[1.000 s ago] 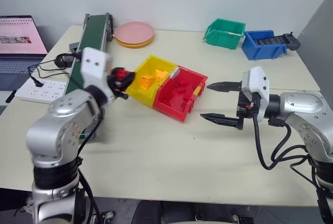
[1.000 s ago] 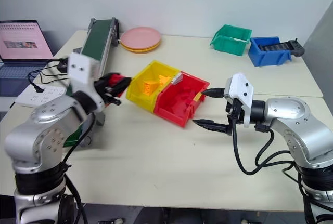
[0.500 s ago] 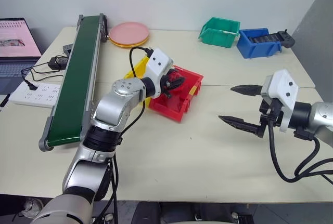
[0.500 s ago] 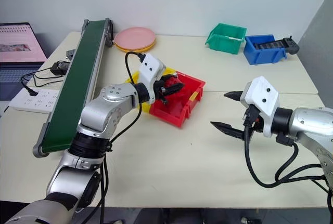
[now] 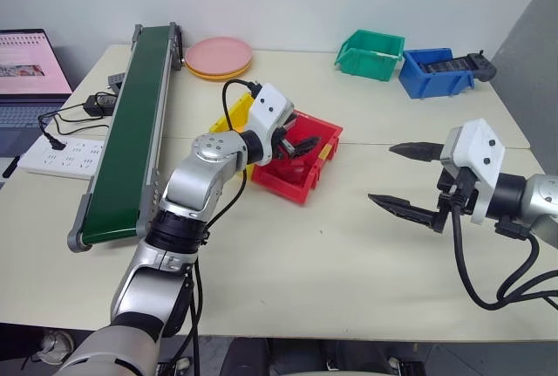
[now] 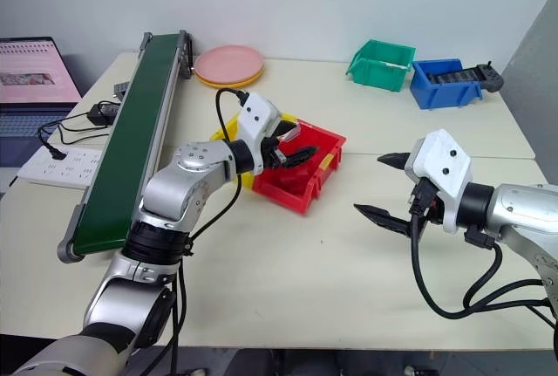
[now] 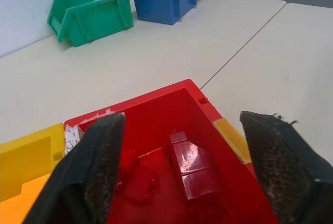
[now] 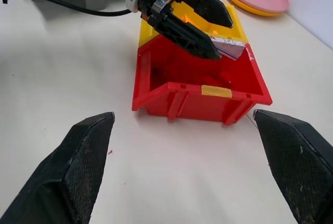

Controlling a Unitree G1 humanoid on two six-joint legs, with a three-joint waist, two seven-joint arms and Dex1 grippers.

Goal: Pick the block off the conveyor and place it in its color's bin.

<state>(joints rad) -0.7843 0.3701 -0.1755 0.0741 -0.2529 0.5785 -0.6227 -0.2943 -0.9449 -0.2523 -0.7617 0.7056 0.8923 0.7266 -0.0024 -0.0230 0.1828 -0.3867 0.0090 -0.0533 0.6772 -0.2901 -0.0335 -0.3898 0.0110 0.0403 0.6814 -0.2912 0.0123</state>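
Red block [image 7: 188, 168] lies in the red bin [image 7: 208, 114], long axis toward its far wall, beneath the spread left gripper [image 7: 179, 174].

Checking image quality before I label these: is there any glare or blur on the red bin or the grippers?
Left wrist view: a pale glare patch sits on a red brick inside the red bin, while the left gripper's fingers are soft and out of focus. Right wrist view: the right gripper's fingers are likewise blurred, the bin sharp.
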